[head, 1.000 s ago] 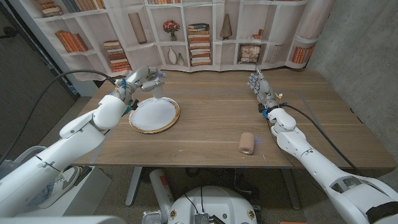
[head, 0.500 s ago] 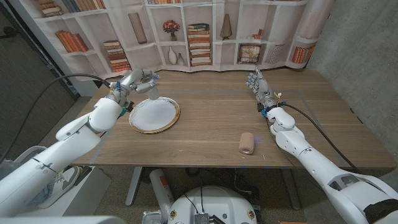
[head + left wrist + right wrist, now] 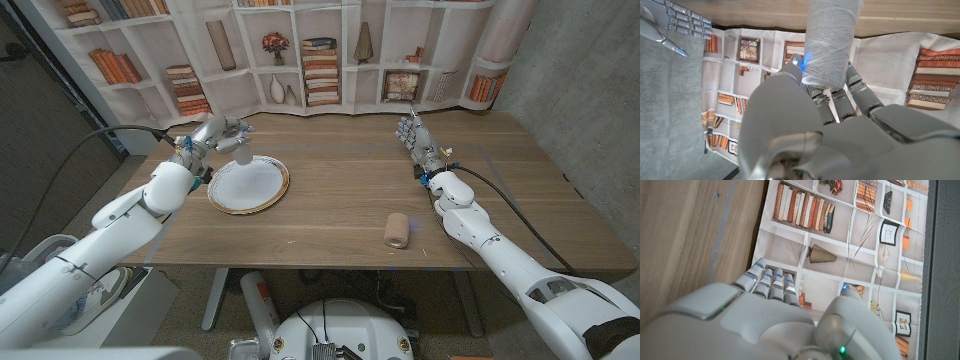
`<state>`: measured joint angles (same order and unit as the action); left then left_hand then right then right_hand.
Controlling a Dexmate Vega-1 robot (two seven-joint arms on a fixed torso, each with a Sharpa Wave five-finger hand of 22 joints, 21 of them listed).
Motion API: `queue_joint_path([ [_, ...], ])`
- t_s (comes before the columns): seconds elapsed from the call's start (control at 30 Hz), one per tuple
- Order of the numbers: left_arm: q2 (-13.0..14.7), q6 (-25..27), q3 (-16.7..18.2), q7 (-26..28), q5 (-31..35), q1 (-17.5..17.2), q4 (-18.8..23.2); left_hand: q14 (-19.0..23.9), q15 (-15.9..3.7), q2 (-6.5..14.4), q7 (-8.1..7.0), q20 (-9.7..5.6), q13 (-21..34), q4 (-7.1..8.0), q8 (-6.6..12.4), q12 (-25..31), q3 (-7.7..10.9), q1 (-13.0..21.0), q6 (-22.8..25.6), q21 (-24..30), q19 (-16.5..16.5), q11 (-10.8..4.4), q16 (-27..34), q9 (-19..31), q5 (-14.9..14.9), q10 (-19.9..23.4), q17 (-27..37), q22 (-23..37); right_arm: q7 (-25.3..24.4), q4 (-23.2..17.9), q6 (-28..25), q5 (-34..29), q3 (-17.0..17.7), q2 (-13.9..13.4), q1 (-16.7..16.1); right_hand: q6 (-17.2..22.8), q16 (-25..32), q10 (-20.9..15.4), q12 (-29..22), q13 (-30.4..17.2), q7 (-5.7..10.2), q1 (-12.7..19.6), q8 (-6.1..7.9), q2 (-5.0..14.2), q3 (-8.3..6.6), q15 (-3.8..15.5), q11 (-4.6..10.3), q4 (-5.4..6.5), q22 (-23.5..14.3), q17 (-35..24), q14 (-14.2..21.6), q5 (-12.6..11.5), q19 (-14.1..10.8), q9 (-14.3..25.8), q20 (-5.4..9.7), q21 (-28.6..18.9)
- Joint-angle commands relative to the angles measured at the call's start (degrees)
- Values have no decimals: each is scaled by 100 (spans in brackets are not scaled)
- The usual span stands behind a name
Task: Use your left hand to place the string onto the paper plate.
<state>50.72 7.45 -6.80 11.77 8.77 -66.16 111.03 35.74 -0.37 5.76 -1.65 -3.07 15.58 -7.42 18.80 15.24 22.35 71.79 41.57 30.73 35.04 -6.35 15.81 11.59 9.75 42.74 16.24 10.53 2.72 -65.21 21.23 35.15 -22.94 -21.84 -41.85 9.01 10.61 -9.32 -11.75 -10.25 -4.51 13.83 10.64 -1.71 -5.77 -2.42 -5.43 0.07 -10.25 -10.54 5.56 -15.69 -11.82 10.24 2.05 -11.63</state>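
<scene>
Left hand (image 3: 218, 132) grips the string (image 3: 831, 40), a white wound spool, pinched between thumb and fingers and held over the paper plate (image 3: 262, 203), just inside its far rim. I judge the step as carry and set-down: I want the spool over the plate's bare middle, lowered until it touches, before I loosen the fingers, or it may roll off. My right hand (image 3: 413, 135) stands apart, fingers straight, holding nothing. A tan roll (image 3: 398, 230) lies well clear near the front edge.
</scene>
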Motion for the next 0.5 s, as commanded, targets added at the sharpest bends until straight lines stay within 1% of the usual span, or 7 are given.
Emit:
queue_joint_path([
  [0.03, -91, 115, -228, -17, 48, 180, -237, 333, -750, 48, 12, 4, 26, -5, -8, -17, 45, 18, 65, 35, -15, -2, -9, 8, 25, 69, 24, 15, -29, -80, -41, 12, 39, -63, -22, 13, 22, -59, -13, -19, -19, 17, 43, 61, 12, -3, 12, 6, -26, -7, 43, -25, -50, 36, 1, -13],
  [0.27, -178, 42, -430, -95, -3, 378, -534, 336, -756, 47, 6, 8, 32, -5, -9, -27, 47, 12, 81, 41, -18, -11, -12, 8, 24, 66, 33, 15, -121, -192, -74, -20, 46, -106, -81, 16, 22, -60, -13, -20, -21, 16, 44, 63, 16, -4, 3, 4, -26, -7, 44, -25, -51, 36, 1, -11],
  [0.5, -223, 217, -674, 14, 244, 489, -571, 335, -762, 36, -3, 10, 38, 0, -12, -33, 41, -5, 89, 43, -31, -8, -17, 8, 22, 73, 40, 15, -74, -94, 35, -2, 55, -49, -45, 17, 21, -67, -15, -20, -21, 16, 44, 66, 20, -1, 5, 2, -26, -7, 45, -25, -59, 36, 5, -12],
])
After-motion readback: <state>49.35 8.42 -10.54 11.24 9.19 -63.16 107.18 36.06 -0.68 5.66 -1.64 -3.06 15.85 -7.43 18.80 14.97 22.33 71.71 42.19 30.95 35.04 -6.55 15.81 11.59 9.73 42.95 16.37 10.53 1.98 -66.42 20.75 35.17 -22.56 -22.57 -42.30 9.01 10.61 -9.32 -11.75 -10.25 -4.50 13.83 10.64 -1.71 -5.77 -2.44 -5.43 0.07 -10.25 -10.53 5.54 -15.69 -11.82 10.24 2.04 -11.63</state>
